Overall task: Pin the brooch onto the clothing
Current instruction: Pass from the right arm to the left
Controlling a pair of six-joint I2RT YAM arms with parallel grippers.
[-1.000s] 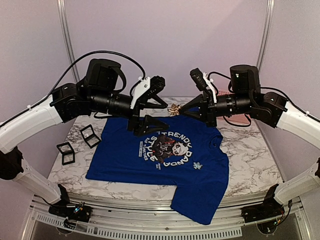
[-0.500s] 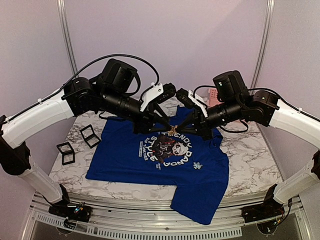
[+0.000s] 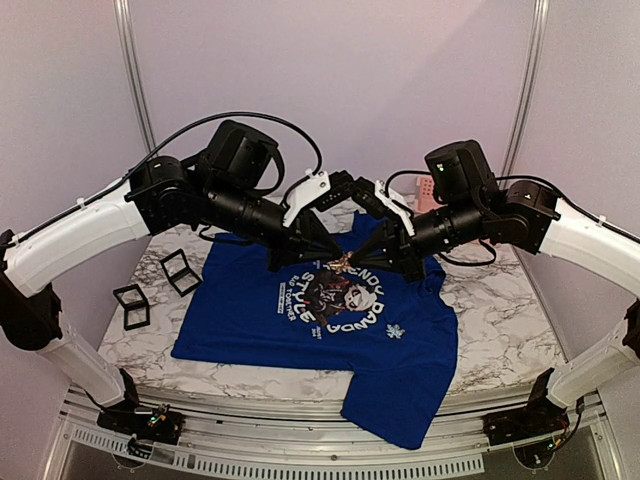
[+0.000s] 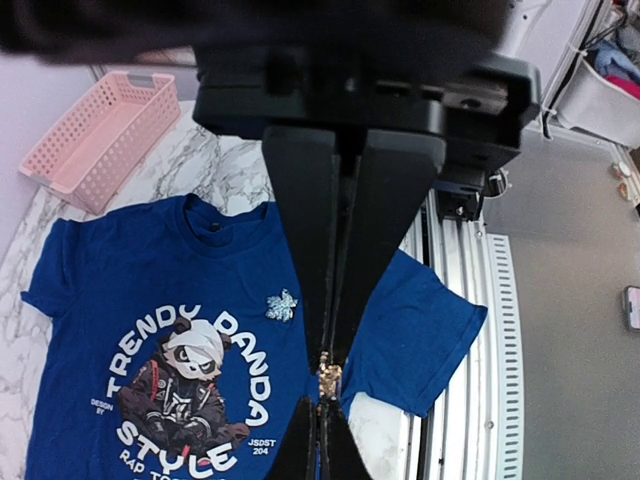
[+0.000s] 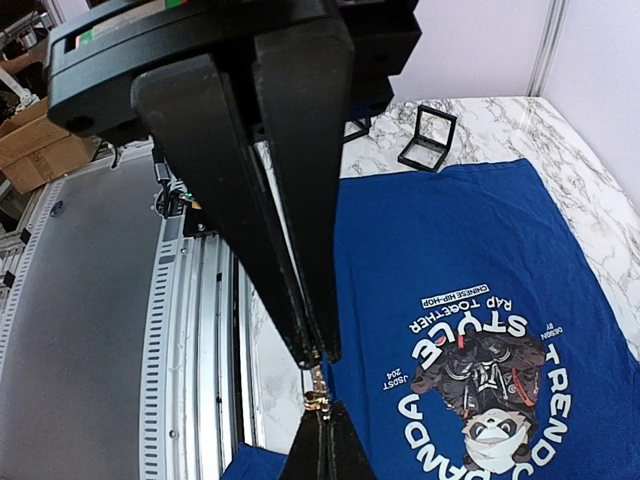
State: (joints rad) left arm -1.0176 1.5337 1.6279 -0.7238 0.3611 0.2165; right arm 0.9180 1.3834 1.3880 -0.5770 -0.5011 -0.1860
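A small gold brooch (image 3: 345, 262) hangs in the air above the chest print of the clothing (image 3: 250, 315), a royal-blue T-shirt lying flat on the marble table. My left gripper (image 3: 336, 256) and right gripper (image 3: 357, 263) meet tip to tip, each shut on an end of the brooch. In the left wrist view my left gripper (image 4: 329, 356) pinches the brooch (image 4: 329, 379) over the clothing (image 4: 120, 270). In the right wrist view my right gripper (image 5: 318, 353) holds the brooch (image 5: 317, 386) beside the clothing (image 5: 450, 240).
A silver snowflake brooch (image 3: 396, 332) lies on the shirt to the right of the print. Two open black boxes (image 3: 180, 270) (image 3: 131, 305) stand on the table at the left. A pink basket (image 4: 105, 130) sits at the back edge. One sleeve (image 3: 395, 400) hangs over the front edge.
Both arms came down and together over the shirt. The left gripper, open a second ago, has shut on the brooch that the right gripper was holding.
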